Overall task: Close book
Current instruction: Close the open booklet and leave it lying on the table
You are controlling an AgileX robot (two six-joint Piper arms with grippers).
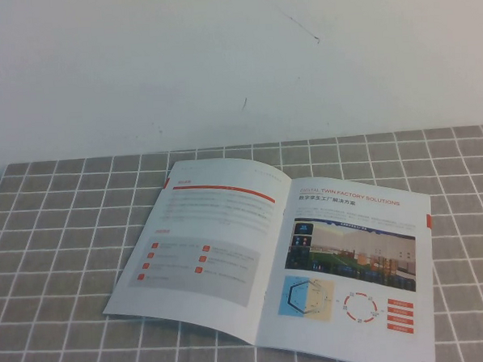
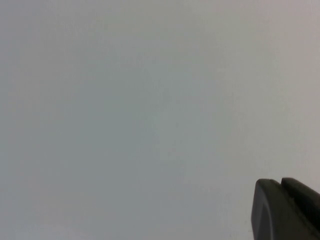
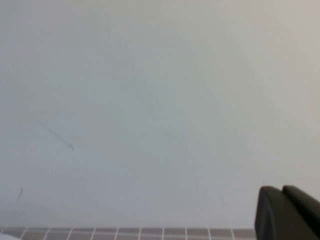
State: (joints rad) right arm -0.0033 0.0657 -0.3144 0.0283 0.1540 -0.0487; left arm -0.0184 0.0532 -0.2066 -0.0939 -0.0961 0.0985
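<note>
An open book (image 1: 270, 256) lies flat on the grey checked tablecloth (image 1: 58, 239) in the high view, its spine running from far to near. The left page carries red headings and text. The right page shows a screen picture and diagrams. Neither arm appears in the high view. In the left wrist view my left gripper (image 2: 280, 181) shows only as two dark fingertips pressed together, facing a blank white wall. My right gripper (image 3: 281, 188) looks the same in the right wrist view, shut, with nothing in it, above a strip of the tablecloth (image 3: 125, 233).
A white wall (image 1: 235, 60) rises behind the table's far edge. The cloth extends on the left and right of the book.
</note>
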